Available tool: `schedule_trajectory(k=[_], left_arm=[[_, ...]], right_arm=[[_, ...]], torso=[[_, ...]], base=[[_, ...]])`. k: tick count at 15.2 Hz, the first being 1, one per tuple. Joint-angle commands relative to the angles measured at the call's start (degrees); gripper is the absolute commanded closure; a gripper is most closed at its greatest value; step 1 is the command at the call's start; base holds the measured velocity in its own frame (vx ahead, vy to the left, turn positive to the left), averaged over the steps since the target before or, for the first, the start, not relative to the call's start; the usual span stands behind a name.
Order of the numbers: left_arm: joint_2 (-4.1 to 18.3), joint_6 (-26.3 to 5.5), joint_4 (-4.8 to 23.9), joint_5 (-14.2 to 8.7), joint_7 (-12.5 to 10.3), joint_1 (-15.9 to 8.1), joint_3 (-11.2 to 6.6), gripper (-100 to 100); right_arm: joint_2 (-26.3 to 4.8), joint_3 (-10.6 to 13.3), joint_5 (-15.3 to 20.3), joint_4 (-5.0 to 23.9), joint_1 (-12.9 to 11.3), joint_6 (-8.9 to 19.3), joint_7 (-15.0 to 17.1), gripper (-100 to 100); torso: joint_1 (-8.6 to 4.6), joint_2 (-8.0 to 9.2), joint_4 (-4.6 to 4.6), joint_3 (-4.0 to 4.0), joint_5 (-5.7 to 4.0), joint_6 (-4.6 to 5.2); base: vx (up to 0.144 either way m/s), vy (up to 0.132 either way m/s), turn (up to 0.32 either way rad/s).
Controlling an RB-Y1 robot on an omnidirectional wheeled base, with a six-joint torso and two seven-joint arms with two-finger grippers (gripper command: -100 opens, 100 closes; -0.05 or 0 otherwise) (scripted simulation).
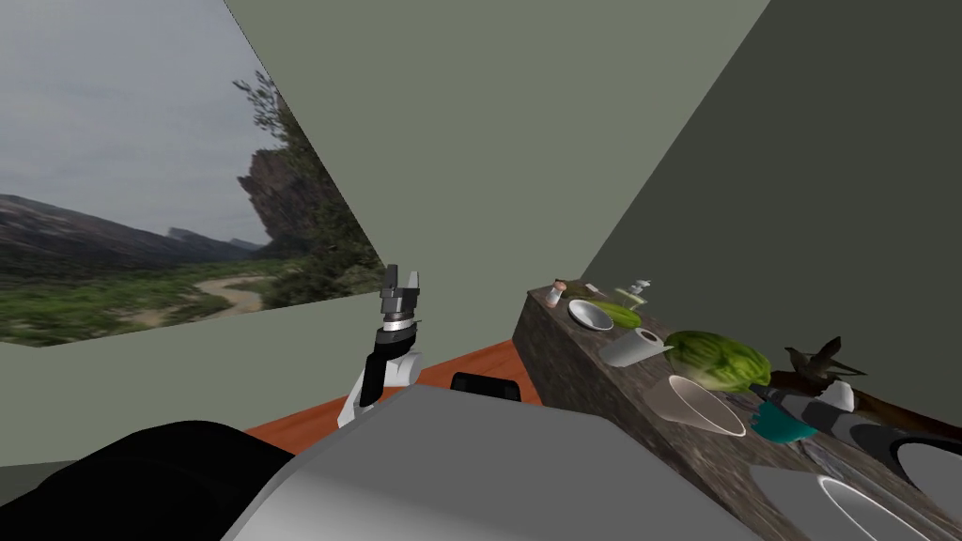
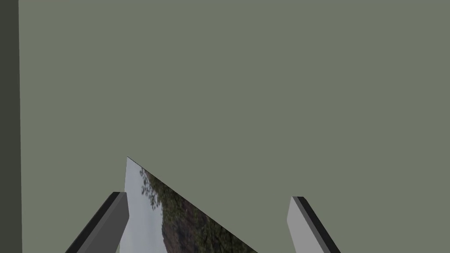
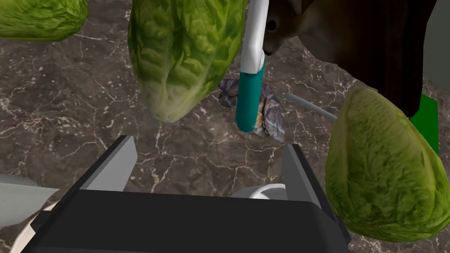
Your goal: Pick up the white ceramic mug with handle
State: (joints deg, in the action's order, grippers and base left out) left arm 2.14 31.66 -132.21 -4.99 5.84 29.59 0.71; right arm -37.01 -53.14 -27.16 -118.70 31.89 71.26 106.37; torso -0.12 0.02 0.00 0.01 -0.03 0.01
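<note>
The dark marble counter [image 3: 66, 110] is crowded. A romaine head [image 3: 184, 57] lies just ahead of my right gripper [image 3: 208, 145], whose blades are spread wide and empty (the left gripper [image 1: 401, 277] is the same, up by the wall). Reaching past could shove the romaine. I take the mug to be the white thing with a round rim, partly hidden by my right gripper.

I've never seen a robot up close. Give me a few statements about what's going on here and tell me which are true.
1. The right gripper is clutching something. False: its fingers stand open over the counter.
2. Lettuce lies on the counter. True.
3. The left gripper is shut. False: it is open and raised to the side of the counter.
4. The counter is dark stone with pale veins. True.
</note>
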Motion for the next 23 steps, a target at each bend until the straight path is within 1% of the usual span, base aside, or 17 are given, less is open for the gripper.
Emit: schedule_trajectory(k=[1,2,3,5,6,7,9,10,11,13,14,16,17,19,20,22,23], left_arm=[[0.0,0.0,0.0,0.0,0.0,0.0,0.00,0],[0.0,0.0,0.0,0.0,0.0,0.0,0.00,0],[0.0,0.0,0.0,0.0,0.0,0.0,0.00,0],[0.0,0.0,0.0,0.0,0.0,0.0,0.00,0],[0.0,0.0,0.0,0.0,0.0,0.0,0.00,0],[0.0,0.0,0.0,0.0,0.0,0.0,0.00,0],[0.0,0.0,0.0,0.0,0.0,0.0,0.00,0],[0.0,0.0,0.0,0.0,0.0,0.0,0.00,0],[0.0,0.0,0.0,0.0,0.0,0.0,0.00,0],[0.0,0.0,0.0,0.0,0.0,0.0,0.00,0],[0.0,0.0,0.0,0.0,0.0,0.0,0.00,0],[0.0,0.0,0.0,0.0,0.0,0.0,0.00,0],[0.0,0.0,0.0,0.0,0.0,0.0,0.00,0],[0.0,0.0,0.0,0.0,0.0,0.0,0.00,0],[0.0,0.0,0.0,0.0,0.0,0.0,0.00,0],[0.0,0.0,0.0,0.0,0.0,0.0,0.00,0],[0.0,0.0,0.0,0.0,0.0,0.0,0.00,0]], right_arm=[[0.6,-0.7,-0.9,0.1,0.0,2.9,2.4,-100],[0.6,-0.7,-0.9,0.1,0.0,3.9,2.4,-100],[1.0,-1.7,-2.6,0.5,-0.2,5.4,4.6,-100],[1.0,-1.7,-2.6,0.5,-0.2,7.7,5.1,-100],[1.0,-1.7,-2.6,0.5,-0.2,7.9,5.1,-100],[1.5,-2.7,-4.1,0.9,-0.3,9.8,7.6,-100],[1.5,-2.7,-4.1,0.9,-0.3,11.8,7.6,-100],[1.5,-2.7,-4.1,0.9,-0.3,11.8,7.6,-100],[2.1,-3.5,-5.6,1.3,-0.5,13.8,9.9,-100],[2.1,-3.5,-5.6,1.3,-0.5,15.5,9.9,-100],[2.7,-4.2,-7.0,1.7,-0.7,17.1,11.9,-100],[2.7,-4.2,-7.0,1.7,-0.7,19.1,11.9,-100],[3.4,-4.8,-8.3,2.0,-0.9,20.8,13.8,-100],[3.4,-4.8,-8.3,2.0,-0.9,22.5,13.8,-100],[4.1,-5.3,-9.5,2.3,-1.1,24.4,15.5,-100],[4.1,-5.3,-9.5,2.3,-1.1,25.8,15.5,-100],[4.8,-5.8,-10.6,2.6,-1.3,27.5,16.9,-100]], torso=[[0.00,0.00,0.00,0.00,0.00,0.00],[-0.04,-0.02,0.00,-0.01,-0.01,0.00],[-0.03,-0.02,0.00,-0.01,-0.02,0.01],[-0.10,-0.04,-0.01,-0.02,-0.03,0.00],[-0.08,-0.03,-0.01,-0.02,-0.03,0.00],[-0.02,0.00,0.00,0.00,-0.02,0.00],[-0.07,0.01,0.00,0.01,-0.02,0.01],[-0.05,0.01,0.00,0.00,-0.02,0.00],[-0.01,0.02,0.00,0.01,-0.01,0.00],[-0.09,0.01,0.00,0.01,-0.03,0.00],[-0.08,0.02,0.00,0.01,-0.03,0.01],[-0.16,-0.02,0.00,-0.01,-0.05,0.00],[-0.14,-0.02,-0.01,-0.01,-0.04,0.01],[-0.18,0.01,0.00,0.00,-0.05,0.00],[-0.15,0.02,0.00,0.01,-0.05,0.00],[-0.18,0.02,0.00,0.01,-0.05,0.01],[-0.15,0.01,0.00,0.01,-0.05,0.01]], base=[[0.029,-0.055,0.043],[0.026,-0.044,0.027],[0.030,-0.057,0.038],[0.029,-0.058,0.027],[0.012,-0.030,-0.002],[0.012,-0.046,0.023],[0.022,-0.054,0.022],[0.012,-0.031,0.003],[0.013,-0.052,0.020],[0.018,-0.060,0.022],[0.022,-0.073,0.015],[0.030,-0.074,0.020],[0.018,-0.077,0.013],[0.014,-0.073,0.016],[0.013,-0.071,0.015],[0.019,-0.074,0.010],[0.014,-0.085,0.009]])
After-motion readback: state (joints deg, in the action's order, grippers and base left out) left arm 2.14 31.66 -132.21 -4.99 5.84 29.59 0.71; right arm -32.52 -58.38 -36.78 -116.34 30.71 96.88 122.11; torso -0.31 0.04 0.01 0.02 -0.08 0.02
